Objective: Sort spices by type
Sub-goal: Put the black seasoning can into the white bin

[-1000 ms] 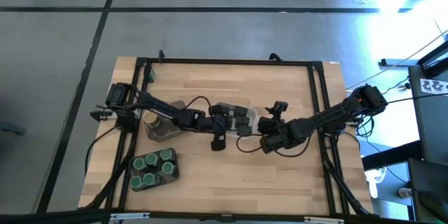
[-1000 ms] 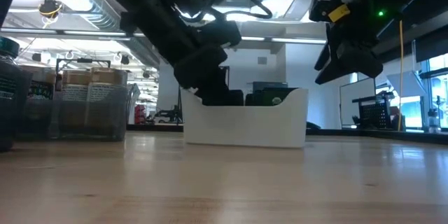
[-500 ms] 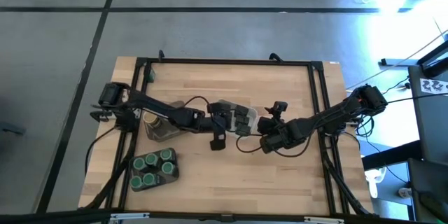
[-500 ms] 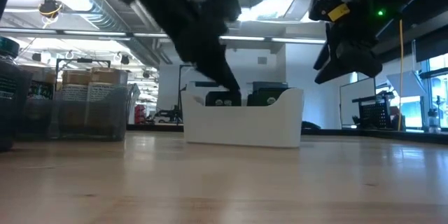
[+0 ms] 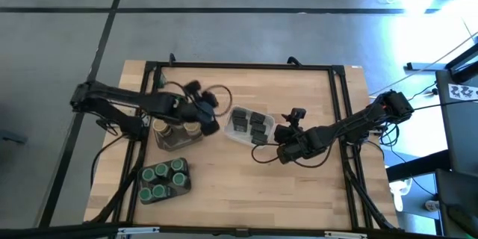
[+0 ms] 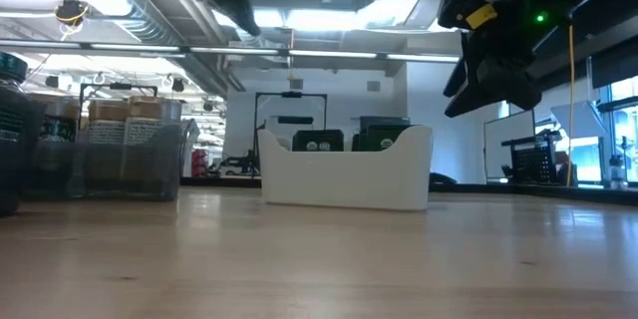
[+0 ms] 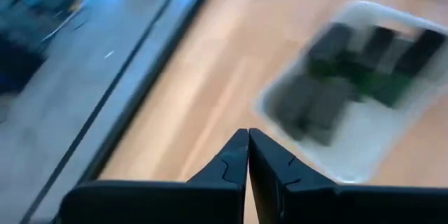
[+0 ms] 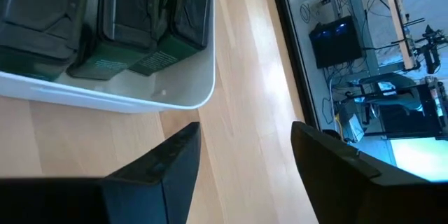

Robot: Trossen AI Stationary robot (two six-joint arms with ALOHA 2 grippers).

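Beside white tray (image 8: 178, 96), R wrist view shows dark tins (image 8: 133, 21); low view shows their tops.

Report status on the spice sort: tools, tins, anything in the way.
Left tool shut, empty, beside white tray. Right tool open, empty, at its other side. Dark tins in tray. Nothing in the way.

Wooden table (image 5: 246, 187): three trays (image 5: 249, 126)

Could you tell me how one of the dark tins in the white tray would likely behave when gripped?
The dark tins look squarish and rigid, so probably stiff and unlikely to roll. They sit packed together in the white tray, so neighbours may shift. Their smooth sides could prove slippery.
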